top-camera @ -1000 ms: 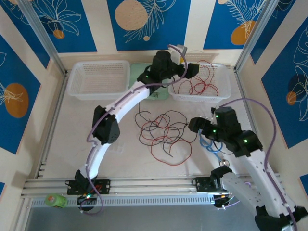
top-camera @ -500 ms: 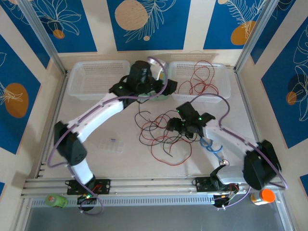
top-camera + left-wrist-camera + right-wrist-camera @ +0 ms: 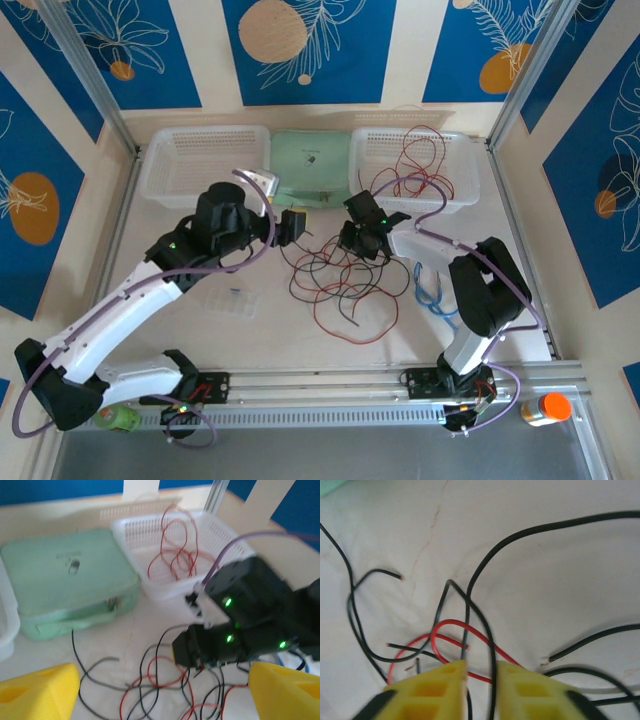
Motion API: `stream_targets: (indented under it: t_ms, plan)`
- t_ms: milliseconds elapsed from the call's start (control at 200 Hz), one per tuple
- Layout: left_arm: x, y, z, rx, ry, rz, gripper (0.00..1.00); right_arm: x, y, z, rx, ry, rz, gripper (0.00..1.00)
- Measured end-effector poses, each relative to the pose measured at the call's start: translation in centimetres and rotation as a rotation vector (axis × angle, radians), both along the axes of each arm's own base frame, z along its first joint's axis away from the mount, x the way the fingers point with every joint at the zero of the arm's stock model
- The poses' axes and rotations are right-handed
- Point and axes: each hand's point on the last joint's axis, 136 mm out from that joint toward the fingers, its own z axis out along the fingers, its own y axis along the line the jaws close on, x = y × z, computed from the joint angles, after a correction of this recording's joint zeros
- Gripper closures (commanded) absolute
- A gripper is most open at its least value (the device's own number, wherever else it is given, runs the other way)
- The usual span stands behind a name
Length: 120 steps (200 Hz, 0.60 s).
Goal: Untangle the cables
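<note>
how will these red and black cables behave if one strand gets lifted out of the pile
Likely floppy: the cables lie in loose curls, so a lifted strand would probably sag. They look thin, so probably light. Red and black loops cross each other, so pulling one may drag others along.

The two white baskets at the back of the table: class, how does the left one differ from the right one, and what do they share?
The left basket holds no cables; the right basket holds loose red cables. The left basket sits left of the green case; the right basket sits right of it. Both are white, rectangular and lattice-walled.
</note>
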Motion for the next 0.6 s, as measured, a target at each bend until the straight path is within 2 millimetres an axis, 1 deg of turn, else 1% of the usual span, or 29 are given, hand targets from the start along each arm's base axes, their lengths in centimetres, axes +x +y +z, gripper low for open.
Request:
stream_targets:
  t_ms: [50, 110, 170, 210, 270, 315, 370, 390, 400, 450, 470, 520, 540, 555, 600]
  plan:
    - [-0.2, 0.1, -1.6, 0.022, 0.032, 0.001, 0.17, 0.0, 0.0, 0.1, 0.002, -0.002, -0.001, 1.00]
    - [-0.4, 0.1, -3.0, 0.033, 0.061, -0.004, 0.20, 0.0, 0.0, 0.4, 0.001, -0.008, 0.004, 1.00]
    - [-0.7, -0.1, -4.3, 0.037, 0.087, -0.018, 0.22, 0.0, -0.1, 1.2, 0.006, -0.027, 0.010, 1.00]
    - [-0.9, -0.2, -5.0, 0.038, 0.098, -0.032, 0.23, -0.1, -0.1, 2.2, 0.012, -0.046, 0.016, 1.00]
    - [-1.1, -0.5, -6.0, 0.035, 0.106, -0.049, 0.23, -0.2, -0.1, 4.4, 0.020, -0.087, 0.037, 1.00]
    - [-1.4, -0.8, -6.8, 0.035, 0.110, -0.063, 0.23, -0.2, 0.0, 6.8, 0.036, -0.136, 0.052, 1.00]
    - [-1.7, -1.0, -7.9, 0.039, 0.110, -0.080, 0.23, 0.0, 0.3, 10.5, 0.061, -0.215, 0.079, 1.00]
    - [-1.8, -1.0, -8.2, 0.040, 0.111, -0.086, 0.23, 0.0, 0.5, 12.4, 0.075, -0.252, 0.091, 1.00]
    - [-1.9, -1.1, -8.4, 0.042, 0.111, -0.089, 0.23, 0.0, 0.6, 13.0, 0.078, -0.264, 0.096, 1.00]
    - [-2.2, -1.1, -9.4, 0.050, 0.111, -0.102, 0.23, -0.2, 0.9, 17.2, 0.112, -0.352, 0.122, 1.00]
    - [-2.3, -1.2, -9.7, 0.055, 0.111, -0.107, 0.24, -0.3, 0.9, 18.6, 0.120, -0.381, 0.132, 1.00]
    - [-2.6, -1.2, -10.3, 0.061, 0.112, -0.114, 0.24, -0.8, 0.9, 22.7, 0.149, -0.464, 0.156, 1.00]
    - [-2.7, -1.3, -10.4, 0.063, 0.112, -0.118, 0.25, -0.9, 0.9, 23.8, 0.154, -0.487, 0.163, 1.00]
    - [-2.7, -1.4, -10.4, 0.065, 0.111, -0.120, 0.25, -1.2, 0.8, 25.0, 0.162, -0.511, 0.171, 1.00]
    - [-2.8, -1.5, -10.3, 0.066, 0.102, -0.125, 0.25, -1.8, 0.6, 27.4, 0.175, -0.558, 0.189, 1.00]
